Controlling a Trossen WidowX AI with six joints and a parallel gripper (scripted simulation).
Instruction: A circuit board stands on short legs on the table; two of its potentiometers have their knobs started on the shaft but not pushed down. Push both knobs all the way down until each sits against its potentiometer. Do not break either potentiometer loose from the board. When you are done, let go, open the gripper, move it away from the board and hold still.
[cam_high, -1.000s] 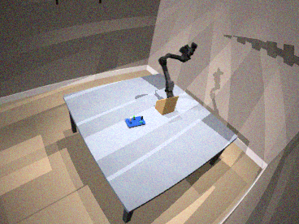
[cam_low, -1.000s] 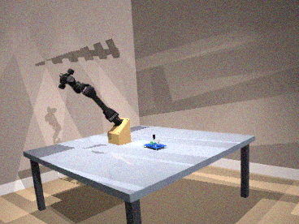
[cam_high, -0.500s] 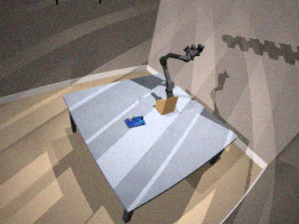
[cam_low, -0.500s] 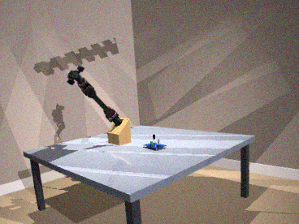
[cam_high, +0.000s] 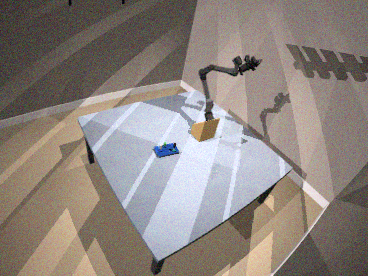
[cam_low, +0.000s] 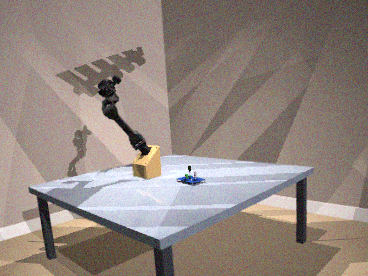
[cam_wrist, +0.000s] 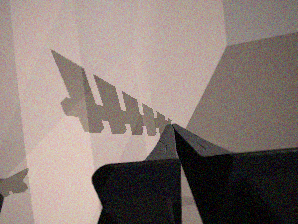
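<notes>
A small blue circuit board (cam_high: 167, 149) (cam_low: 191, 180) stands on the grey table (cam_high: 210, 190) (cam_low: 150, 210), in front of the arm's tan base block (cam_high: 205, 130) (cam_low: 147, 164). Small knobs stick up from the board; a dark one (cam_low: 189, 168) stands tallest in the exterior view. My gripper (cam_high: 255, 62) (cam_low: 111, 82) (cam_wrist: 171, 128) is shut with nothing between the fingers. It is raised high above the table's back edge, far from the board, and points toward the wall. The wrist view shows only the two dark fingers meeting and the wall behind them.
The wall stands close behind the arm (cam_high: 210, 75) (cam_low: 122, 125). The table's edges and dark legs (cam_low: 45, 225) show in the top and exterior views. Nothing else stands on the table besides the board and the base block.
</notes>
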